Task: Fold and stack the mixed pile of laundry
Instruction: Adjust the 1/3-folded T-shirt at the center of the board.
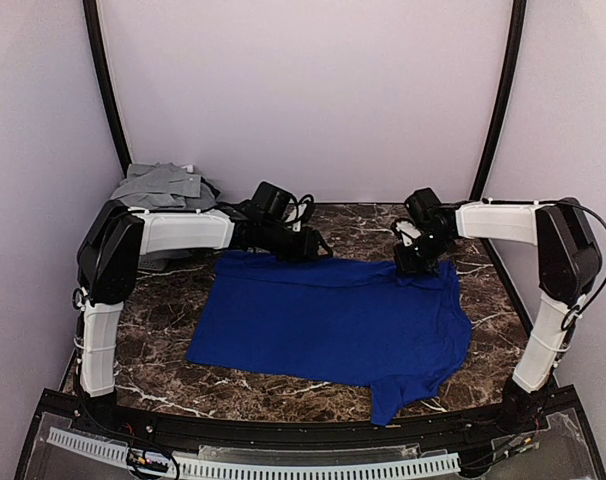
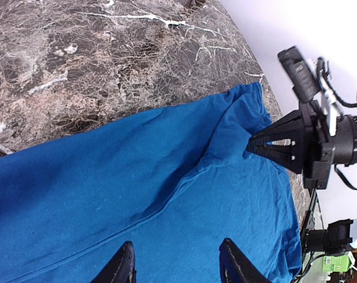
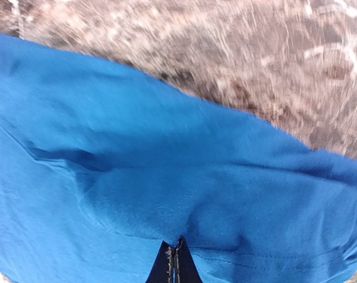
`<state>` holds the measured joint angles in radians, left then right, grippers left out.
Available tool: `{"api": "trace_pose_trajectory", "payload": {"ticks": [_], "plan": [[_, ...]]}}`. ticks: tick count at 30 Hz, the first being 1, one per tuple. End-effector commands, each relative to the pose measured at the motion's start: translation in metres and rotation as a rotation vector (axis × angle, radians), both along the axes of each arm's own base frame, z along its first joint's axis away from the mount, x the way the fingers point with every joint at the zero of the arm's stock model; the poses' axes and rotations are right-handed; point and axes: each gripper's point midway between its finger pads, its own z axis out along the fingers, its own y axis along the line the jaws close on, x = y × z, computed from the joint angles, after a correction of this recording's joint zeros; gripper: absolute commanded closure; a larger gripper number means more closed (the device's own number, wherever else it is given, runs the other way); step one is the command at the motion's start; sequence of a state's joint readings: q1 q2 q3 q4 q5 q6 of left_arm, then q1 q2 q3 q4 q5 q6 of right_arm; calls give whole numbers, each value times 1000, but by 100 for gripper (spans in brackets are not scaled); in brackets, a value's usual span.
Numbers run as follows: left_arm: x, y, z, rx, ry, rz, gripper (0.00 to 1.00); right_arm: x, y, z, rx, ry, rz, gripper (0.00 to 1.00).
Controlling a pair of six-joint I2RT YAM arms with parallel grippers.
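A royal-blue T-shirt (image 1: 333, 320) lies spread flat on the dark marble table (image 1: 153, 340), one sleeve hanging toward the near edge; no print shows. My right gripper (image 1: 415, 262) is shut on the shirt's far right edge and lifts a small peak of cloth; its closed fingertips (image 3: 176, 259) pinch the blue fabric (image 3: 167, 177). My left gripper (image 1: 318, 248) is open over the shirt's far edge, its two fingers (image 2: 121, 268) apart just above the cloth (image 2: 137, 194), holding nothing. The right gripper (image 2: 250, 147) also shows in the left wrist view, pinching the cloth.
A heap of light-grey garments (image 1: 163, 183) sits at the back left corner behind the left arm. White walls and black corner posts (image 1: 103, 80) close in the table. Bare marble (image 1: 353, 222) shows behind the shirt.
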<state>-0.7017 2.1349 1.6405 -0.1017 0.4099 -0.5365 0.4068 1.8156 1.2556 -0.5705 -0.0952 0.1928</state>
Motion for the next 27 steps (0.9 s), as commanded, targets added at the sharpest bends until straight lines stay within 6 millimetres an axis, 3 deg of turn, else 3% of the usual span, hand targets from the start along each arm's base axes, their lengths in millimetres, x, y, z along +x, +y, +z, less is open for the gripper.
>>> {"api": "trace_pose_trajectory", "payload": {"ticks": [1, 10, 14, 19, 23, 27], "plan": [[0, 4, 21, -37, -20, -4, 53, 13, -1, 11, 27, -1, 20, 100], [1, 5, 19, -45, -16, -2, 53, 50, -26, -3, 4, 3, -50, 93], [0, 4, 19, -49, -19, -7, 52, 54, -29, 8, 6, -21, -70, 76], [0, 3, 18, -52, -18, -9, 53, 49, -30, 38, 32, -71, -72, 60], [-11, -12, 27, -58, -70, -77, 53, 33, -26, 53, 82, -84, -53, 61], [-19, -31, 35, -61, -115, -117, 53, 19, -15, 59, 165, -81, -12, 68]]}}
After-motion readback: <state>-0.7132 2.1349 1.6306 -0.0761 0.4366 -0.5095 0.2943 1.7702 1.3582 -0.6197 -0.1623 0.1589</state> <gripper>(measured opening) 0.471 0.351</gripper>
